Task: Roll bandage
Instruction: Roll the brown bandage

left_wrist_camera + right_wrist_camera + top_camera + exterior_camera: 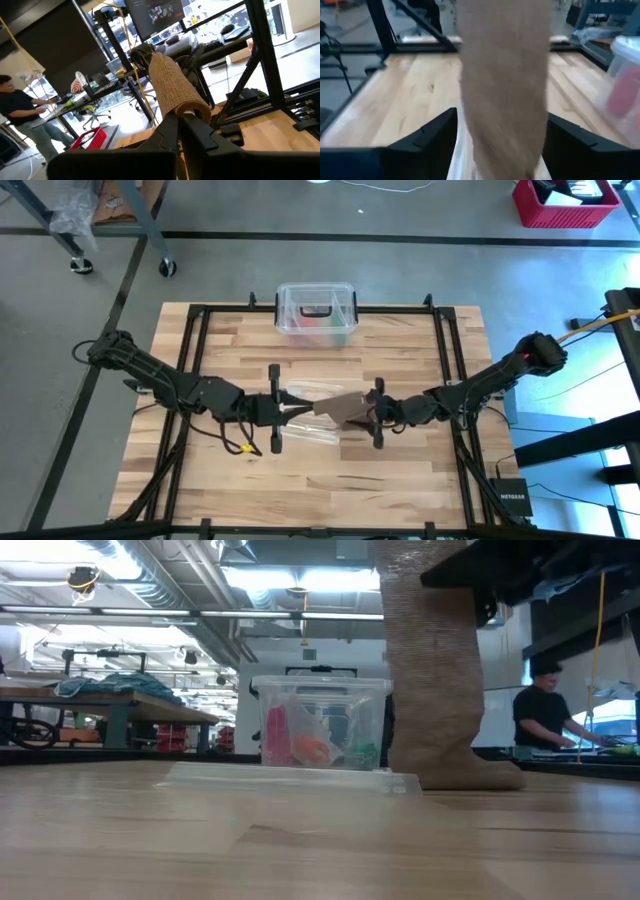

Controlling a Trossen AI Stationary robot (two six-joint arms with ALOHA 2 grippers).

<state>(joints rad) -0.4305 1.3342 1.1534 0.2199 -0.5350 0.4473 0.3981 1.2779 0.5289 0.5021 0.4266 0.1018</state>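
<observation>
Judging by the small coil pinched in the left gripper [288,410], the bandage [345,406] is barely rolled, while the right gripper [366,412] is spread around the loose strip.

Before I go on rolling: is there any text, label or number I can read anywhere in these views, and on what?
"NETGEAR": on the black box by the table's corner, high view; small, barely legible.
Monitor behind the table, left wrist view: lines on screen, too blurred to read.
Bandage, clear box, plastic bag: no text visible.
</observation>
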